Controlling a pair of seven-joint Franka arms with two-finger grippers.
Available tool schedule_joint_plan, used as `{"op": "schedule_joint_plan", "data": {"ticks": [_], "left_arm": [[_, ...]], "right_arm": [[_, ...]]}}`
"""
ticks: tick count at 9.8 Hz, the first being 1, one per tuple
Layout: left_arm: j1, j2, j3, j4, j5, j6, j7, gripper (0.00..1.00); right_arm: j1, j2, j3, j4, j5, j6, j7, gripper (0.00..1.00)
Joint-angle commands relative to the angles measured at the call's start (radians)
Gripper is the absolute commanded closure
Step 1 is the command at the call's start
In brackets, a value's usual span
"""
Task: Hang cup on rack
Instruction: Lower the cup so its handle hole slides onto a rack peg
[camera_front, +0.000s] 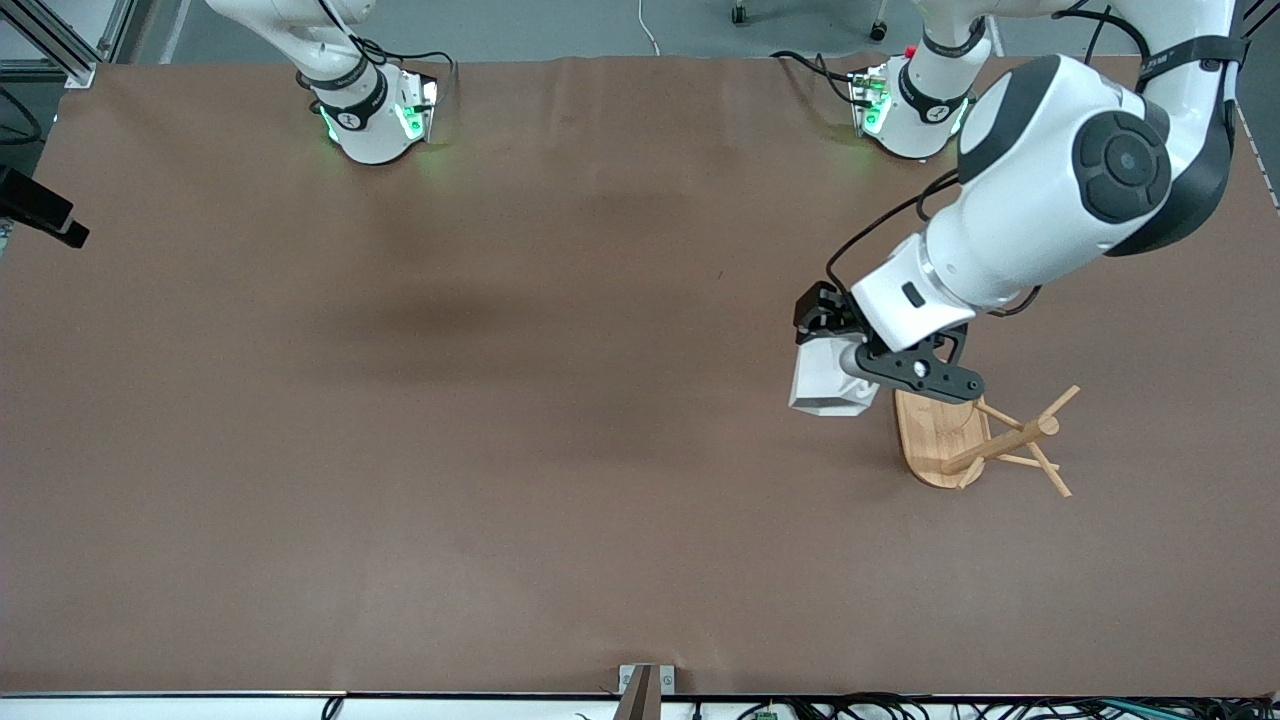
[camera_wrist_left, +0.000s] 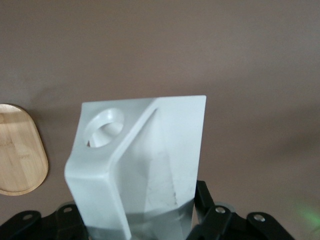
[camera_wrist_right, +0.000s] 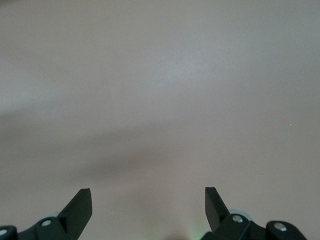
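My left gripper (camera_front: 850, 355) is clamped on the cup (camera_front: 828, 385), holding it in the air over the table (camera_front: 500, 400) just beside the rack (camera_front: 985, 440), at the left arm's end of the table. In the front view my own wrist and hand cover the cup's upper part; only its white faceted lower body shows, and I can't see the fingers' contact there. In the left wrist view the cup (camera_wrist_left: 145, 170) fills the middle, handle with its round hole (camera_wrist_left: 104, 130) turned toward the camera; the cup's end at the fingers (camera_wrist_left: 207, 210) is cut off by the frame edge. The cup isn't on any peg. The rack's oval base (camera_front: 935, 445) sits on the table, partly hidden under my hand at its farther end; post and thin pegs (camera_front: 1045, 445) lean toward the table's end in the front view. The left wrist view catches only a slice of that base (camera_wrist_left: 20, 150), no post or pegs.

My right gripper (camera_wrist_right: 148, 207) waits, jaws spread wide with nothing between them, over bare table. The front view shows only that arm's base (camera_front: 370, 115) and, at the left edge of that frame, the hand's black fingers.
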Motion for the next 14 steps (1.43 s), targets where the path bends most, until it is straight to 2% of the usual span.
{"op": "schedule_joint_plan", "data": {"ticks": [1, 4, 5, 7, 11, 14], "left_arm": [[0.001, -0.058, 0.064, -0.137, 0.022, 0.031, 0.005, 0.99], [0.002, -0.113, 0.103, -0.37, 0.032, 0.207, 0.034, 0.99], [0.002, -0.113, 0.117, -0.397, 0.063, 0.222, 0.078, 0.99], [0.002, -0.112, 0.135, -0.429, 0.107, 0.232, 0.163, 0.99], [0.002, -0.108, 0.196, -0.443, 0.114, 0.235, 0.365, 0.99], [0.004, -0.107, 0.218, -0.443, 0.114, 0.235, 0.424, 0.99]], "right_arm": [[-0.001, -0.017, 0.008, -0.02, -0.006, 0.029, -0.008, 0.0], [-0.013, -0.016, 0.002, -0.023, -0.004, 0.049, -0.075, 0.0], [-0.012, -0.016, 0.002, -0.023, -0.004, 0.05, -0.075, 0.0], [-0.012, -0.017, 0.002, -0.029, -0.004, 0.038, -0.074, 0.0], [-0.013, -0.017, 0.002, -0.029, -0.004, 0.041, -0.074, 0.0], [-0.013, -0.016, 0.002, -0.029, -0.003, 0.041, -0.078, 0.0]]}}
